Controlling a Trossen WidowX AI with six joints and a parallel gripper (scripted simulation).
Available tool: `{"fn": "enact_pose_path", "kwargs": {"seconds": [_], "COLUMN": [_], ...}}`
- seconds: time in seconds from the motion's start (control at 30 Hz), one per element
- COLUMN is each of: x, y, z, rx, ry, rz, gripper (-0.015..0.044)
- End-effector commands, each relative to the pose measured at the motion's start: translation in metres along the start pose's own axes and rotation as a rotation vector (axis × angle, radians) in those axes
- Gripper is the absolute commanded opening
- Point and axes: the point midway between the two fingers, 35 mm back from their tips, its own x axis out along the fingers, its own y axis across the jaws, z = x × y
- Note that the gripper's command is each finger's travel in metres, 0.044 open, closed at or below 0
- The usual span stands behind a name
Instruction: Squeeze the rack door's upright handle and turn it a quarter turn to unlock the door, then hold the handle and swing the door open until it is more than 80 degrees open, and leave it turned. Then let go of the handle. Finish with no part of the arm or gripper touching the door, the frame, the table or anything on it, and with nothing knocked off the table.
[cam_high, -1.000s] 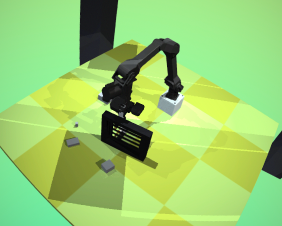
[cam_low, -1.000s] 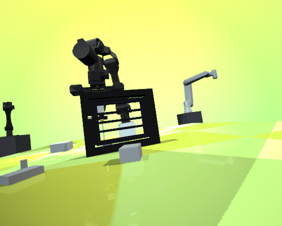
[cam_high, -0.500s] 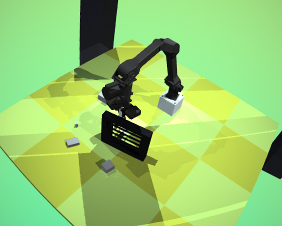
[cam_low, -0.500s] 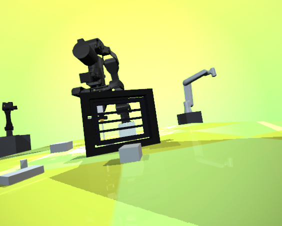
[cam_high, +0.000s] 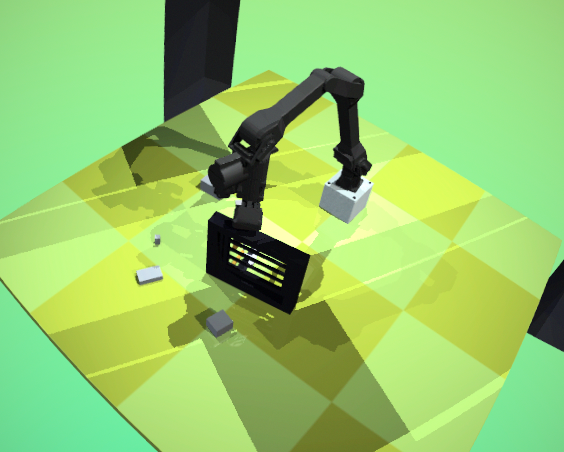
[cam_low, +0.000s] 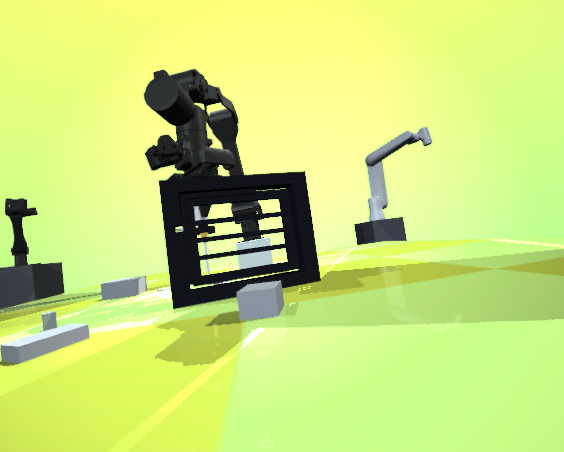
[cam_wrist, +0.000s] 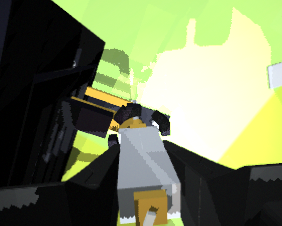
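Observation:
The black rack frame (cam_high: 300, 280) (cam_low: 310, 240) (cam_wrist: 15, 75) stands upright on the table, with its slatted door (cam_high: 260, 281) (cam_low: 291, 235) sitting inside it, apparently closed. My gripper (cam_high: 247, 225) (cam_low: 202, 210) (cam_wrist: 141, 149) is shut on the grey and orange handle (cam_low: 197, 213) (cam_wrist: 145, 150), on the arm-base side of the door. In the wrist view the handle lies in line with the fingers, its grey halves pressed together, and both are turned at an angle to the door and frame, which slant across the left. The frame hides the fingertips in the top view.
A grey block (cam_high: 220, 323) (cam_low: 260, 300) stands before the frame. A flat grey block (cam_high: 149, 274) (cam_low: 47, 342) and a small one (cam_high: 157, 239) (cam_low: 49, 320) lie left. Another block (cam_high: 210, 186) (cam_low: 122, 288) lies behind the arm's wrist. The arm's white base (cam_high: 345, 200) (cam_low: 254, 252) is behind.

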Motion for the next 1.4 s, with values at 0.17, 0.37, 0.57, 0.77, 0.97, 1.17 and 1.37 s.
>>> {"fn": "enact_pose_path", "kwargs": {"seconds": [0.17,0.37,0.57,0.77,0.97,1.17,1.37], "x": [0.0014,0.0014,0.0014,0.0014,0.0014,0.0014,0.0013], "y": [0.0002,0.0001,0.0001,0.0001,0.0001,0.0001,0.0001], "z": [-0.0004,-0.0004,-0.0004,-0.0004,-0.0004,-0.0004,-0.0003], "rx": [0.444,0.731,0.763,0.763,0.763,0.731,0.442], "ry": [0.004,0.004,0.004,0.004,0.004,0.004,0.004], "rz": [-0.001,-0.002,-0.002,-0.002,-0.002,-0.002,-0.001], "gripper": [0.0016,0.0016,0.0016,0.0043,0.02,0.0289,0.0289]}}
